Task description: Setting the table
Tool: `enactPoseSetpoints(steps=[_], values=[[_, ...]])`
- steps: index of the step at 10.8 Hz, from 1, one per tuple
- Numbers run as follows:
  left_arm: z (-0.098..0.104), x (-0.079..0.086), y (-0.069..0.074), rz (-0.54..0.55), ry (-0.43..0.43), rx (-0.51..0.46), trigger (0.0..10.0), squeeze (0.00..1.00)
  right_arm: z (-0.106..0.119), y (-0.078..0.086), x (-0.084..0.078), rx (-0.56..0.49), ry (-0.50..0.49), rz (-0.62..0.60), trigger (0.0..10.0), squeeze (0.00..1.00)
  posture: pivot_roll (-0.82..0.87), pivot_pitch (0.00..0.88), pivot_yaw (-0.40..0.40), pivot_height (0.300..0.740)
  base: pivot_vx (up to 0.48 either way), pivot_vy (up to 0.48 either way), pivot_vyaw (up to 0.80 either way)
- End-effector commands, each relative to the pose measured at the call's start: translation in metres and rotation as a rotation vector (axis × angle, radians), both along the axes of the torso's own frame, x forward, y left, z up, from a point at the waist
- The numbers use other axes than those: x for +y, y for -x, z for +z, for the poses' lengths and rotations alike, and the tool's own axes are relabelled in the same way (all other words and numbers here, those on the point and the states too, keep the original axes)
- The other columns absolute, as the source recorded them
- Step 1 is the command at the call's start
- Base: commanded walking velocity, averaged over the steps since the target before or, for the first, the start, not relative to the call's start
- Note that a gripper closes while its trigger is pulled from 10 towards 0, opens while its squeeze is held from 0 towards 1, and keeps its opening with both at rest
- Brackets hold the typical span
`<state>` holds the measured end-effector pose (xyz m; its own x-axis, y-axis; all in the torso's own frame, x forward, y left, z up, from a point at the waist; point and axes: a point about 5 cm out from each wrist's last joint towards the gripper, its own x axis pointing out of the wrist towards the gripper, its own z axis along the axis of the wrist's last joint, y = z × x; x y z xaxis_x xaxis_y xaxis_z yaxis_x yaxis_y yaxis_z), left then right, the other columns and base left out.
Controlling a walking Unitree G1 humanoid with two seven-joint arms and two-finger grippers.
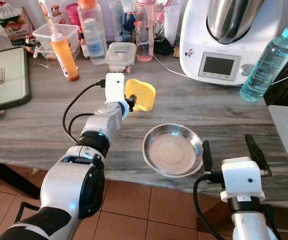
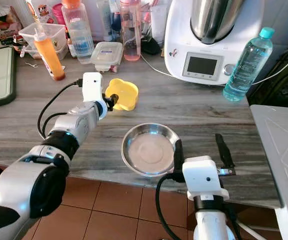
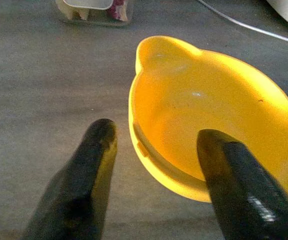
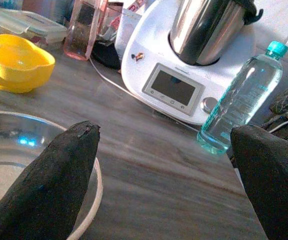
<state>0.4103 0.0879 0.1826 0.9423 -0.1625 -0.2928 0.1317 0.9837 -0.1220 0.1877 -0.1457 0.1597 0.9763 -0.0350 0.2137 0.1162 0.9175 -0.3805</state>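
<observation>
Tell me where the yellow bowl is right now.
The yellow bowl sits on the grey counter, left of centre in the eye views, just behind the steel bowl, with the left gripper straddling its near rim.

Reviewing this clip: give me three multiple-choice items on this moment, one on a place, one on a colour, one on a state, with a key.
1. Where is the steel bowl?
A. near the counter's front edge
B. on the green tray
C. behind the orange bottle

2. What colour is the cap of the water bottle on the right?
A. red
B. turquoise
C. white

3. How does the left gripper stand at the yellow bowl?
A. shut beside it
B. open, far from it
C. fingers astride its rim

Key: 1 A, the steel bowl sits close to the counter edge before the right gripper. 2 B, the cap is turquoise. 3 C, the left wrist view shows one finger inside and one outside the rim.
</observation>
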Motion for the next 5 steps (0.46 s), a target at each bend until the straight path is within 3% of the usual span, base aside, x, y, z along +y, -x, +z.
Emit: enactPoseSetpoints(steps=[1, 3, 4, 5], values=[[-0.004, -0.002, 0.001, 0.002, 0.049, 0.075, 3.2, 0.00, 0.003, 0.002, 0.001, -0.012, 0.001, 0.001, 10.0, 0.00, -0.01, 0.130, 0.047, 0.740, 0.000, 0.000, 0.00], [0.000, -0.010, 0.001, -0.023, 0.129, 0.117, 9.4, 0.00, 0.002, 0.002, 0.004, -0.010, 0.007, 0.009, 10.0, 0.00, -0.01, 0.133, 0.049, 0.740, 0.000, 0.000, 0.00], [0.005, -0.013, 0.000, -0.027, 0.158, 0.122, 10.0, 0.00, 0.001, 0.002, 0.005, -0.008, 0.009, 0.013, 10.0, 0.00, -0.01, 0.133, 0.049, 0.740, 0.000, 0.000, 0.00], [0.007, -0.014, 0.000, -0.018, 0.201, 0.143, 10.0, 0.00, 0.001, 0.002, 0.006, -0.007, 0.010, 0.015, 10.0, 0.00, -0.01, 0.134, 0.052, 0.740, 0.000, 0.000, 0.00]])
